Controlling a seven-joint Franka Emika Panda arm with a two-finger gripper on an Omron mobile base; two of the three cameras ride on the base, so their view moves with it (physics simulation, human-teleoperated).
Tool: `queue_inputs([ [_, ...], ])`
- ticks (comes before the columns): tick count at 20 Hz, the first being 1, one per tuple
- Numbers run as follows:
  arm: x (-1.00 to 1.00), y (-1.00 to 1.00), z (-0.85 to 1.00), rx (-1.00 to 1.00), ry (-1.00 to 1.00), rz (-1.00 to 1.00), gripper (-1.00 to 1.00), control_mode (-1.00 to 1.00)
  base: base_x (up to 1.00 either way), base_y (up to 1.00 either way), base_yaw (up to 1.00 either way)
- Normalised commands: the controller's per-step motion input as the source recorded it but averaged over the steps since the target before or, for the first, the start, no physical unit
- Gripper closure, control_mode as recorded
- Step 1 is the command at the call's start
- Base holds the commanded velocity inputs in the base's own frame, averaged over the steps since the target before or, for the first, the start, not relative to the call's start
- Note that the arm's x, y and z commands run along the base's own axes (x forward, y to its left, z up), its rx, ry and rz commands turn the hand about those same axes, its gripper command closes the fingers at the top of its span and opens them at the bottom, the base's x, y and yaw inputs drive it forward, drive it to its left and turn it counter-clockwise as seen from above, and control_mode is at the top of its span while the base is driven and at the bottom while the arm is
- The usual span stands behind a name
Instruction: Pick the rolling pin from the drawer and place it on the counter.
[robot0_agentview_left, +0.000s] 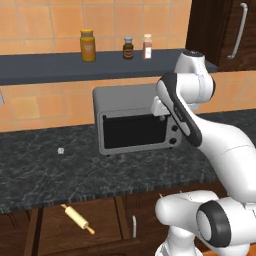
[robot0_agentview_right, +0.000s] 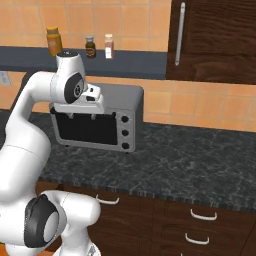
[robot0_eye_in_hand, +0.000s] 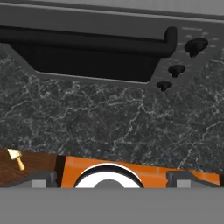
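Gripper (robot0_agentview_right: 82, 116) hangs empty over the counter (robot0_agentview_left: 45, 170), jaws apart, in front of the toaster oven (robot0_agentview_left: 132, 125). From my left base camera I see the rolling pin (robot0_agentview_left: 77, 218) lying diagonally in the open drawer (robot0_agentview_left: 55, 230); my right base camera shows 3 closed drawers (robot0_agentview_right: 200, 220) instead.

Arm raised, elbow bent, hand (robot0_agentview_right: 82, 116) pointing down, fingers wide apart.

Your arm (robot0_agentview_left: 220, 145) is glossy white, built of rounded, bulbous links, with dark grey rings and caps at each joint (robot0_agentview_right: 42, 222).
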Motion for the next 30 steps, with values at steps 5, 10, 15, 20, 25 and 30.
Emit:
queue_inputs([
  [5,0.0,0.0,0.0,0.0,0.0,0.0,-1.0,1.0,0.05,0.0,0.0],
  [10,0.0,0.0,0.0,0.0,0.0,0.0,-1.0,-1.0,0.0,0.0,0.0],
  [15,-0.37,0.7,-0.21,-0.01,0.0,0.01,-1.0,-1.0,0.0,0.0,0.0],
  [20,-0.43,1.0,-0.41,0.0,0.0,0.01,-1.0,-1.0,0.0,0.0,0.0],
  [25,-0.68,1.0,-0.52,0.0,0.08,0.01,-1.0,-1.0,0.0,0.0,0.0],
  [30,-0.48,0.66,-0.6,-0.01,0.16,0.0,-1.0,-1.0,0.0,0.0,0.0],
])
